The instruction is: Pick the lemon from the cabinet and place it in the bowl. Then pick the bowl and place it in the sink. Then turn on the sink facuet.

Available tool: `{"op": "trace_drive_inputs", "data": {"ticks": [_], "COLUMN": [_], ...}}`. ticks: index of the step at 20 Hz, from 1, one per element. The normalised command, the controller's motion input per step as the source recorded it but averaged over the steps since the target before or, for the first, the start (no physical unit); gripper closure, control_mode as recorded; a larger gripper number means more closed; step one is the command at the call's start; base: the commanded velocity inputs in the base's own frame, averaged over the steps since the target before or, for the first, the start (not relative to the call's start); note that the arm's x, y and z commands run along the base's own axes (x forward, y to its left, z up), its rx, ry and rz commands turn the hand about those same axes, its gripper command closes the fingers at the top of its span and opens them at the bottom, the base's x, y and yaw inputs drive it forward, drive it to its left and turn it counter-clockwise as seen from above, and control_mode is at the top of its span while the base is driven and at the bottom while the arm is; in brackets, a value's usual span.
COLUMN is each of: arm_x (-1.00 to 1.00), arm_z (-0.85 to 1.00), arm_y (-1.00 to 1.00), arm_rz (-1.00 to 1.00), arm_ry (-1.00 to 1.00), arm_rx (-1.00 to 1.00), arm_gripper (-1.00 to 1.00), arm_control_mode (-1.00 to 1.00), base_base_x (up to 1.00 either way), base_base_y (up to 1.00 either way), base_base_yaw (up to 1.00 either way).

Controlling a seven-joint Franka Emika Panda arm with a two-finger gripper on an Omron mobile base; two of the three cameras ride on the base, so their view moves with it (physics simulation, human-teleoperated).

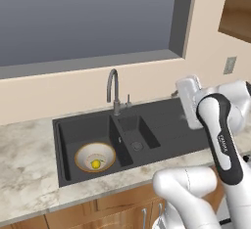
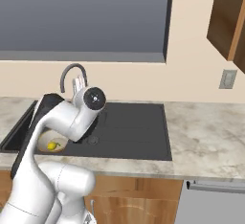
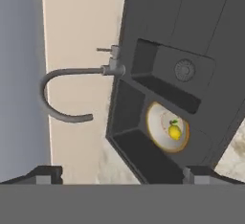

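Note:
The dark sink (image 1: pixel 162 125) is set into the counter. The bowl (image 1: pixel 87 153), cream with a brown rim, sits in its left basin, and the lemon (image 1: pixel 95 164) lies inside it. From the other side, the bowl (image 2: pixel 44 140) and lemon (image 2: pixel 51 145) peek out past my arm. The hand view looks down on the bowl (image 3: pixel 158 127), the lemon (image 3: pixel 175 132) and the gooseneck faucet (image 3: pixel 62 91). My gripper (image 3: pixel 122 174) is open and empty, held high over the sink, apart from the faucet (image 1: pixel 113 88). A corner of the cabinet (image 1: pixel 236 8) shows at the top right.
A marble counter (image 1: pixel 29 159) surrounds the sink. A large window (image 1: pixel 83 12) stands behind the faucet, with a wall outlet (image 1: pixel 229 65) to the right. Wooden drawer fronts (image 1: pixel 117 208) run below the counter. An appliance handle (image 2: pixel 215 185) sits lower right.

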Motion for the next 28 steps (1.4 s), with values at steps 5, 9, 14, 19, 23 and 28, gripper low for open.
{"op": "trace_drive_inputs", "data": {"ticks": [5,9,14,19,23,28], "arm_x": [0.60,0.67,0.74,0.67,0.59,0.30], "arm_z": [0.00,0.00,-0.18,-0.32,-0.30,-0.19], "arm_y": [-0.12,-0.15,-0.03,-0.27,-0.07,0.01], "arm_rz": [-0.36,-0.26,-0.07,0.00,0.00,0.04], "arm_ry": [0.04,0.12,0.28,0.28,0.16,0.05], "arm_rx": [0.68,0.69,0.48,0.50,0.40,0.18], "arm_gripper": [-1.00,-1.00,-1.00,-1.00,-1.00,-1.00], "arm_control_mode": [-1.00,-1.00,-1.00,-1.00,-1.00,-1.00], "base_base_x": [0.00,0.00,0.00,0.00,0.00,0.00], "base_base_y": [0.00,0.00,0.00,0.00,0.00,0.00], "base_base_yaw": [0.00,0.00,0.00,0.00,0.00,0.00]}}
